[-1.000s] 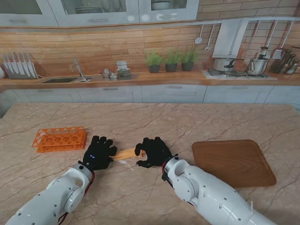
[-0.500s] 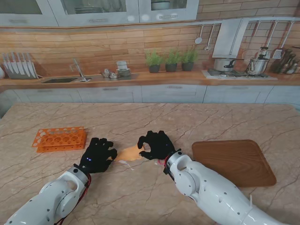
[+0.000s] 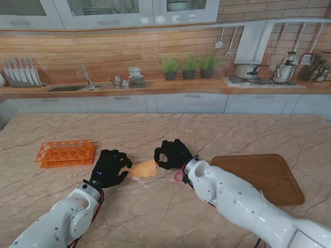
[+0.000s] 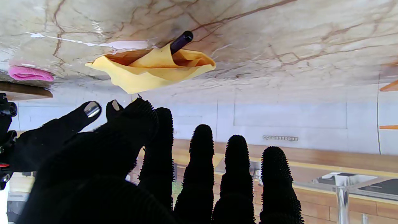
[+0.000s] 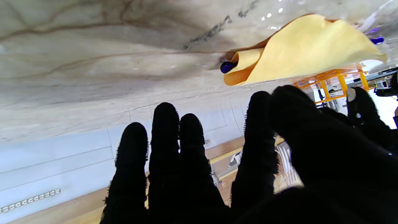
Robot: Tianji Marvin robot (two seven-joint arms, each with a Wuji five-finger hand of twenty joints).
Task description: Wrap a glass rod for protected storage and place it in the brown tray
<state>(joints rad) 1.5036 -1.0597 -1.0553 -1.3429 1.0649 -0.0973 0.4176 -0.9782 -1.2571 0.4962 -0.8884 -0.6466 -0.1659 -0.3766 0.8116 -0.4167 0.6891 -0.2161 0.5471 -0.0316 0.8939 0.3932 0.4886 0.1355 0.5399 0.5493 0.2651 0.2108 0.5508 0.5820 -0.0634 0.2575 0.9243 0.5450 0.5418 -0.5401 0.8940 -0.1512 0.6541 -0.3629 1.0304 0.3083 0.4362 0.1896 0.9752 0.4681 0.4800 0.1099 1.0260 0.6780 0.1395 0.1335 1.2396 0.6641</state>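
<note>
While both black-gloved hands hover over the middle of the marble table, my left hand (image 3: 109,168) looks spread and empty and my right hand partly closed, flanking the loosely folded yellow cloth (image 3: 143,168) so they can roll it tighter. A dark rod tip (image 4: 181,41) pokes from the fold, so wrapping looks unfinished. Farther right, toward the table edge, the brown wooden tray (image 3: 258,178) waits; far left sits an orange plastic rack (image 3: 65,153).
</note>
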